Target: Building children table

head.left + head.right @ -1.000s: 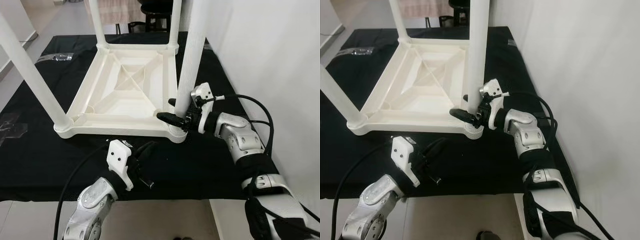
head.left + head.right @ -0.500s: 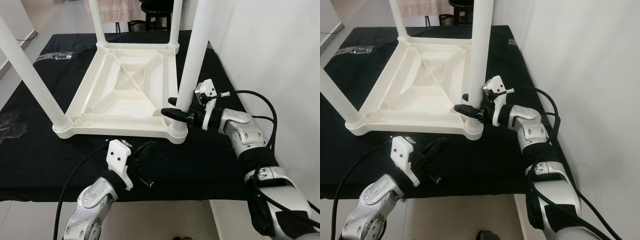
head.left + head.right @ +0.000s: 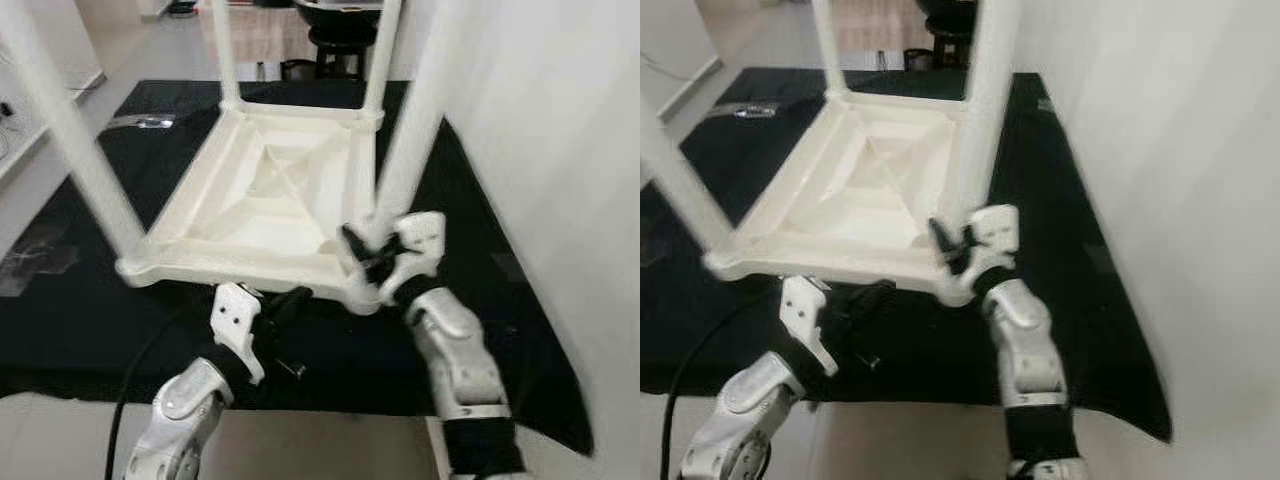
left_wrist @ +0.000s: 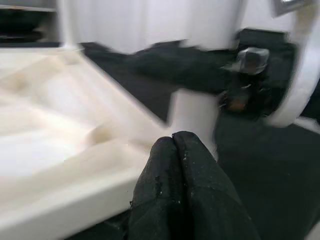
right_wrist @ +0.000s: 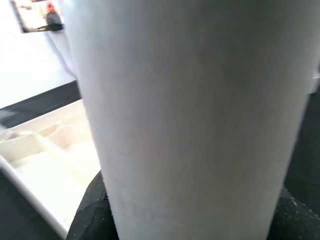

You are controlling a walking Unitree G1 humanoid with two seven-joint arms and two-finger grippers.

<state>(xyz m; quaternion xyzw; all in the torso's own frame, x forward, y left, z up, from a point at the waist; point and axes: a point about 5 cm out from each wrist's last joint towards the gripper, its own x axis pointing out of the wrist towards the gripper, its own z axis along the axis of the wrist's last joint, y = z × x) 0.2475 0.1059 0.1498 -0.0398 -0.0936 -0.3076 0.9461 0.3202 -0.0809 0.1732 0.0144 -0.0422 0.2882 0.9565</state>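
A white children's table (image 3: 270,200) lies upside down on a black cloth (image 3: 90,320), its legs pointing up. My right gripper (image 3: 365,255) is at the foot of the near right leg (image 3: 410,140), where it meets the corner. In the right wrist view that leg (image 5: 190,115) stands between the two black fingers (image 5: 90,215), which press on either side of it. My left gripper (image 3: 290,300) lies low over the cloth just before the table's front rim (image 4: 75,175). Its fingers (image 4: 175,190) are shut together with nothing in them. The head views are blurred.
A white wall (image 3: 560,150) runs close along the right side. The cloth's front edge (image 3: 330,400) is just under my arms. Clear plastic bags lie at the left (image 3: 40,255) and far left (image 3: 140,122). A dark stool (image 3: 345,20) stands behind the table.
The whole picture has shifted and blurred, so the camera moved. My right arm now reaches the leg from the near edge rather than from the right. The left gripper stays put.
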